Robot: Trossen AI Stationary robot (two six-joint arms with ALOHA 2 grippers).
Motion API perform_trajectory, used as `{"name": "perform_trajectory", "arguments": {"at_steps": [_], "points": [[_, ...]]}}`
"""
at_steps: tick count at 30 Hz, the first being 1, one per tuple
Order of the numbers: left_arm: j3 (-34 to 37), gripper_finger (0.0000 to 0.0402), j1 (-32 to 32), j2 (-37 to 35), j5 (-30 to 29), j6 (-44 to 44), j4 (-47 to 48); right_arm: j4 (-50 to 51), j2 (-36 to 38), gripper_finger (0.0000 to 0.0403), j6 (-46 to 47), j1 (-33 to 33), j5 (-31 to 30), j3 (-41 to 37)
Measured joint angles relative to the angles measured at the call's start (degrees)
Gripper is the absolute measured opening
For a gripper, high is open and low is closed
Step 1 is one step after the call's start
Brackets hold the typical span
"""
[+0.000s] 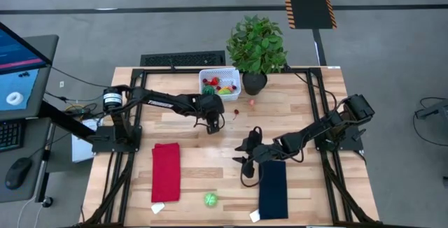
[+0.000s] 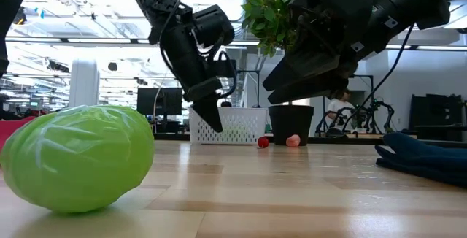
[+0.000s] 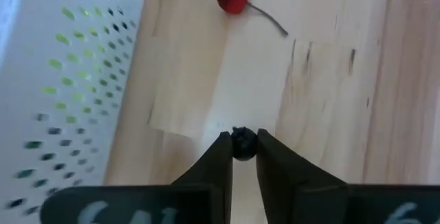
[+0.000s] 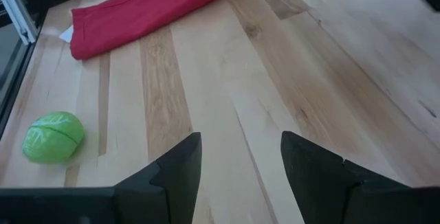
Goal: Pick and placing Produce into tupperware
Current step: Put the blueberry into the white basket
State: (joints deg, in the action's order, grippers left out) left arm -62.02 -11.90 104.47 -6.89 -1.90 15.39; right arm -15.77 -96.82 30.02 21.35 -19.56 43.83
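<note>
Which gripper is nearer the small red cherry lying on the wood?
Left. The left gripper sits just beside the red cherry, shut on a small dark berry. The right gripper hangs open farther off, toward the table's front.

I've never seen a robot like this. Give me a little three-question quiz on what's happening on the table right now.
1. True or false: the left gripper is pinching a small dark round item between its fingertips.
2. Which lies nearest the red cloth? A) green cabbage B) cherry C) potted plant
3. Fill in: the white basket stands right beside the ______.

Key
1. True; the piece sits clamped at the finger ends, just off the wooden table.
2. A.
3. Potted plant. The right gripper is open and empty, near the dark blue cloth.
</note>
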Motion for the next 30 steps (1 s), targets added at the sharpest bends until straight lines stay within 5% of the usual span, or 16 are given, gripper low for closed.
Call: {"name": "perform_trajectory", "arguments": {"at_steps": [14,23,30], "points": [[-17.08,0.0042,-3.66,-0.42,-3.32,-3.6,15.42,-0.37,0.0,0.0221,0.0,0.49,-0.02,0.0],[-20.35,0.0049,-11.77,-0.37,-6.85,-4.01,19.63,-0.43,0.0,0.0221,0.0,1.13,-0.02,0.0],[-20.32,0.0057,-19.49,-0.22,1.33,3.65,19.75,-0.56,0.0,0.0221,0.0,1.13,-0.04,0.0]]}}
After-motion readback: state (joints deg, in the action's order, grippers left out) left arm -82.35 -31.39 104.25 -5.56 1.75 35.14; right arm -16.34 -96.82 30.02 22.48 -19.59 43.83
